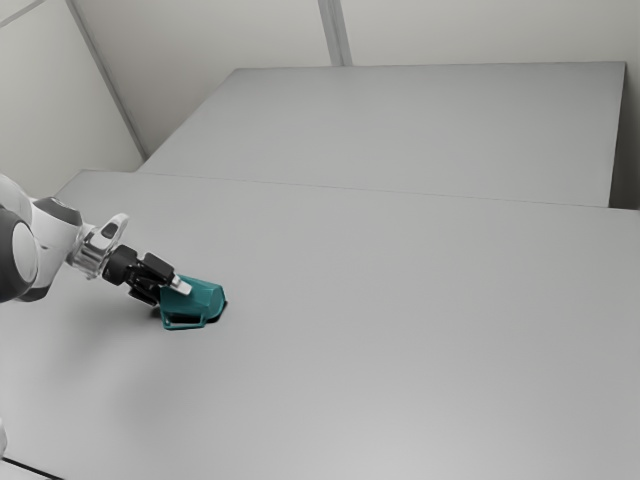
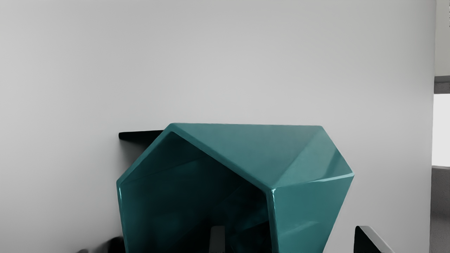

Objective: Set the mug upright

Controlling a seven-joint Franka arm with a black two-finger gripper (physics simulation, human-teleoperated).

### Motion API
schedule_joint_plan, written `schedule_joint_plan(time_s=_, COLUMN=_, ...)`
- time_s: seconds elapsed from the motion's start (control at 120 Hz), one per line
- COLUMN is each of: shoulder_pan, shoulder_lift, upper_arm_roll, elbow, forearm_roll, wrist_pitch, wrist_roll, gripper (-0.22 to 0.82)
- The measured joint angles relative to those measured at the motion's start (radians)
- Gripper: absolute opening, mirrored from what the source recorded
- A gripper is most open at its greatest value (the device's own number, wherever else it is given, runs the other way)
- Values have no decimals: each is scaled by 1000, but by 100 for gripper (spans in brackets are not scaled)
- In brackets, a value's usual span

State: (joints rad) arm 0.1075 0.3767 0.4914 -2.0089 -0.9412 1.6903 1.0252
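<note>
From my side of the link I have the teal mug [image 1: 205, 297] lying on its side on the grey tabletop [image 1: 400, 340], toward the exterior view's left; it is not upright; its mouth faces back toward the arm [image 1: 62, 235], its base points toward the exterior view's right, and its handle [image 1: 185, 324] lies low, on the side nearest that camera; a dark shadow sits beneath it.

My end effector [image 1: 168, 291] is right at the mouth end, tilted down toward the mug; the arm reaches in from the exterior view's left.

In the wrist view I look into the dark hollow of the mug, its faceted walls angular around the opening; the end effector [image 2: 293, 240] is open, one fingertip in front of or within the mouth, I can't tell which, the other outside, past the side wall, with a visible gap between that outer tip and the teal; I am not gripping the mug.

Beyond the tabletop in the exterior view I see another flat grey surface [image 1: 420, 130]; pale wall panels [image 1: 230, 35] rise behind it.
</note>
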Motion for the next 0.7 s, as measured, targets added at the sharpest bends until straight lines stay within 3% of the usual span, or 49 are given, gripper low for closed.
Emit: schedule_joint_plan(time_s=0.7, shoulder_pan=-14, shoulder_lift=-9, upper_arm_roll=0, elbow=3, forearm_roll=-12, wrist_pitch=8, wrist_roll=13, gripper=-6)
